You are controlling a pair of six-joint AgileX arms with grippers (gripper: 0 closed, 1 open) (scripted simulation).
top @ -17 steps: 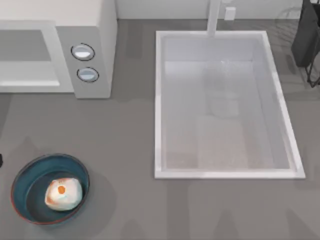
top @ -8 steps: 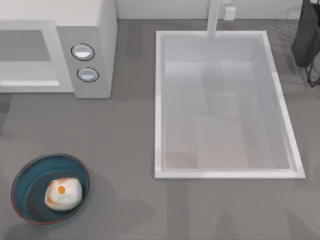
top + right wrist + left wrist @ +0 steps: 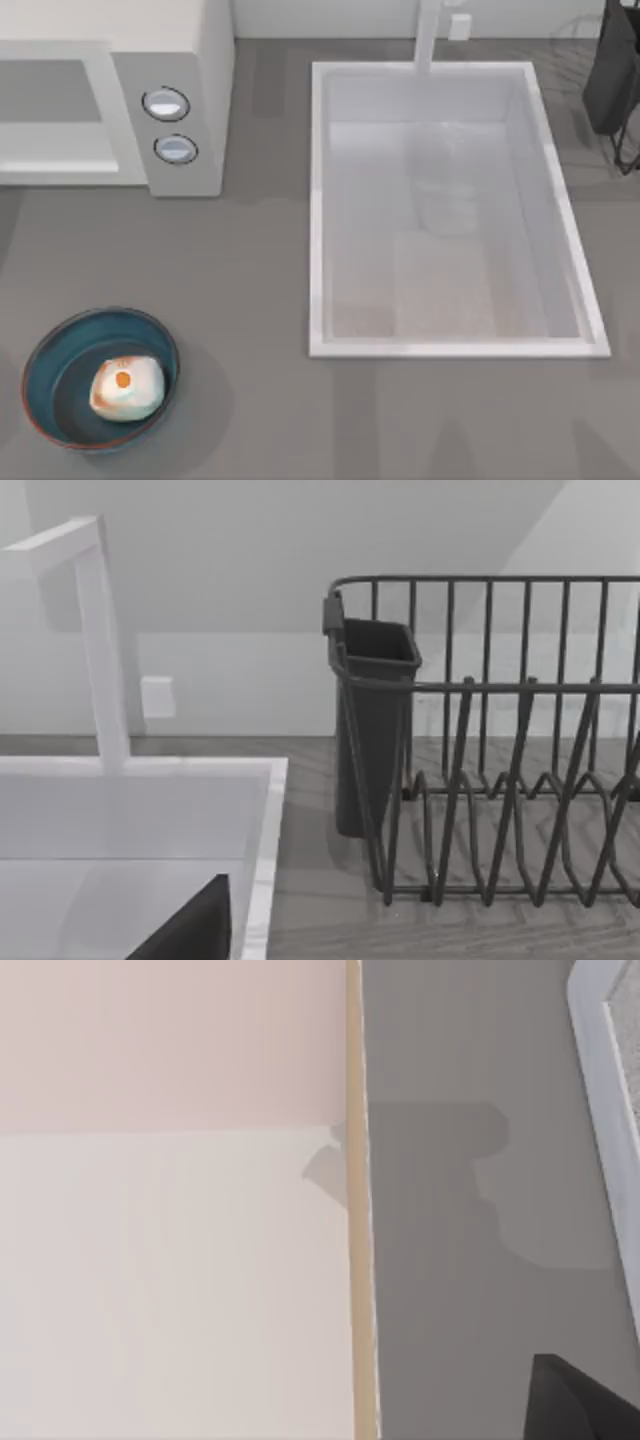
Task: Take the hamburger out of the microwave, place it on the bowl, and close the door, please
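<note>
Cream hamburger inside blue bowl

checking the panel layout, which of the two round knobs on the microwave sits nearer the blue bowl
The lower round grey-blue knob on the white boxy microwave is nearer the round deep blue bowl; the other knob sits above it, farther away.

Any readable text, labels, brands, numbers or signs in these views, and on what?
None. The microwave panel carries two plain knobs with no markings. The bowl, hamburger, sink, tap and dish rack bear no lettering.
</note>
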